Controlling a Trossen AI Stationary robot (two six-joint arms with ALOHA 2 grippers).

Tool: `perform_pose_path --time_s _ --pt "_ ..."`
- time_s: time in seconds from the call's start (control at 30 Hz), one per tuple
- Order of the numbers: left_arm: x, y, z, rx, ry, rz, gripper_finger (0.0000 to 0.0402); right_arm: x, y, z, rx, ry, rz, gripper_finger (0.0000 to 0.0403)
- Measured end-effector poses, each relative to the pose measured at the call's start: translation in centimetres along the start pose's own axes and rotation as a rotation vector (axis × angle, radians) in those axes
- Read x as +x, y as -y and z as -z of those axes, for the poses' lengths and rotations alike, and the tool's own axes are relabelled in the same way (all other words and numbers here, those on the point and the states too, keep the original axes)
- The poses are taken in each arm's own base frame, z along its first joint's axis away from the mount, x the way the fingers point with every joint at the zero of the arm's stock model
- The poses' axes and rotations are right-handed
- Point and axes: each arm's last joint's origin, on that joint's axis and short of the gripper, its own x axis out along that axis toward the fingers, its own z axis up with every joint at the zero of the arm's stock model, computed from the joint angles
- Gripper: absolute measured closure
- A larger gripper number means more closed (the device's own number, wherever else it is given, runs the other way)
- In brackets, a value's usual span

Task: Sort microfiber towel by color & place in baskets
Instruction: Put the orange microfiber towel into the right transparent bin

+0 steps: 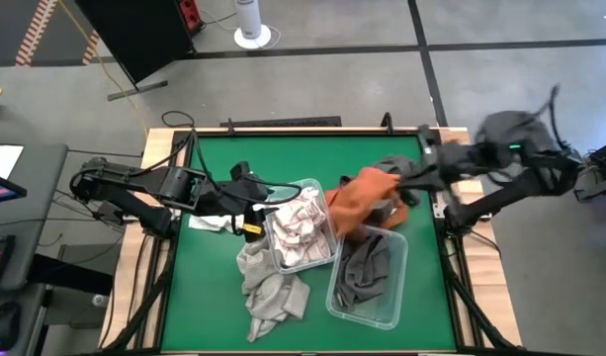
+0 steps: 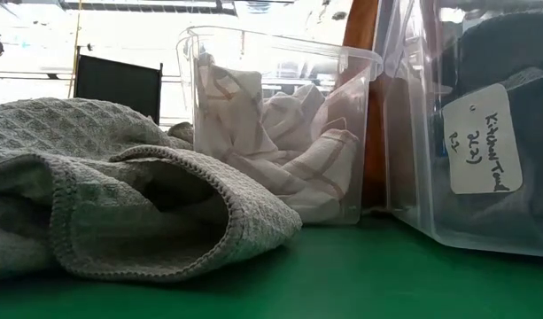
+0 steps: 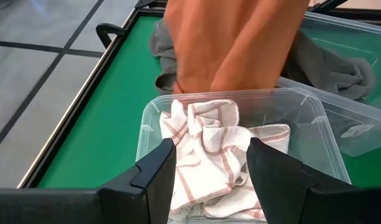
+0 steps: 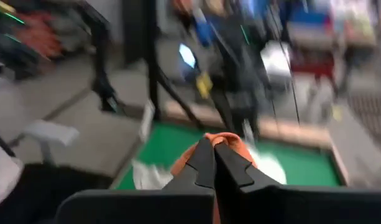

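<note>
My right gripper (image 4: pixel 215 163) pinches the orange towel (image 1: pixel 365 195), hanging at 12 o'clock of the grey-towel basket. My left gripper (image 3: pixel 212 163), fingers spread, hovers at the white-towel basket's 9 o'clock.

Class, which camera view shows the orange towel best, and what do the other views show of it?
The high view: the whole orange towel hangs from the shut right claw above the baskets. The left wrist view shows only hanging folds, the right wrist view a scrap between the fingers, the low view a sliver behind a tub.
</note>
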Motion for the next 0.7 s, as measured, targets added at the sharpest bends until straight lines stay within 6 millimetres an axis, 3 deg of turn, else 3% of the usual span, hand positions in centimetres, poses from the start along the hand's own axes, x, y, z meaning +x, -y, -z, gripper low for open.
perform_pose_path --time_s 0.17,0.33,0.43,0.7 --pt "0.0 0.2 -0.7 0.024 0.068 0.013 0.0214 -1.6 -1.3 -2.3 -0.049 0.18 -0.092 0.0381" --pt "1.8 1.0 -1.2 0.136 0.159 0.011 0.0214 -0.9 -2.9 -2.9 -0.086 0.233 -0.189 0.0381" --pt "3.6 1.6 -1.5 0.19 0.214 -0.001 0.0214 0.5 -4.0 -2.8 -0.094 0.208 -0.238 0.0382" --pt "8.8 3.9 -1.9 0.327 0.29 0.105 0.0214 6.3 -7.1 -1.7 -0.069 0.062 -0.17 0.038"
